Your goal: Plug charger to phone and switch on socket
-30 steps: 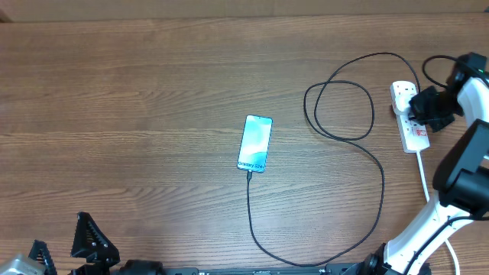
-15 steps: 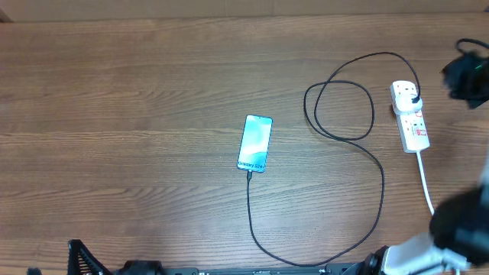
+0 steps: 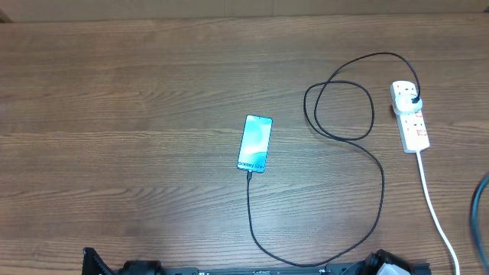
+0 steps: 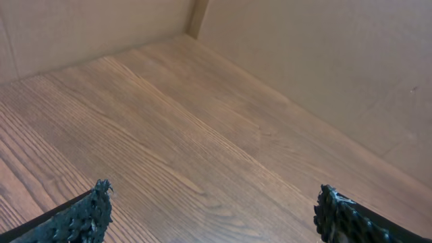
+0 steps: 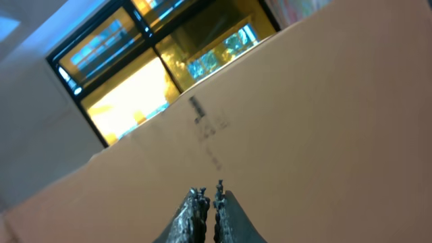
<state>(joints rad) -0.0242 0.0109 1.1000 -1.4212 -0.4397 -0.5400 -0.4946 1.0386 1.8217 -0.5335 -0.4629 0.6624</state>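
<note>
Two arms: both are sitting almost out of the overhead view, with only dark pieces showing at the bottom edge, lower left and lower right.
Left gripper [image 4: 212, 212]: its fingers [image 4: 84, 216] are standing wide apart at the bottom corners of the left wrist view, holding nothing. It is hovering over the bare table [image 4: 169, 148] and facing a cardboard wall [image 4: 317, 61].
Right gripper [image 5: 208, 196]: its fingertips are pressing together with nothing between them. It is tilting upward toward a cardboard panel [image 5: 304, 135] and lit windows [image 5: 135, 67] in the upper left of the right wrist view.
Phone [image 3: 255, 143]: it is lying flat near the middle of the overhead frame, its screen glowing light blue, with dark text at its lower end.
Charger [image 3: 382, 191]: its tip is sitting in the phone's lower end. The black cable is curving down, sweeping right, climbing, looping once and ending at a white plug head [image 3: 413, 98] seated in the socket.
Socket [image 3: 412, 122]: it is lying at the right of the overhead frame, well apart from the phone, its white cord [image 3: 435, 206] trailing to the lower right.
Switch state: too small to tell.
</note>
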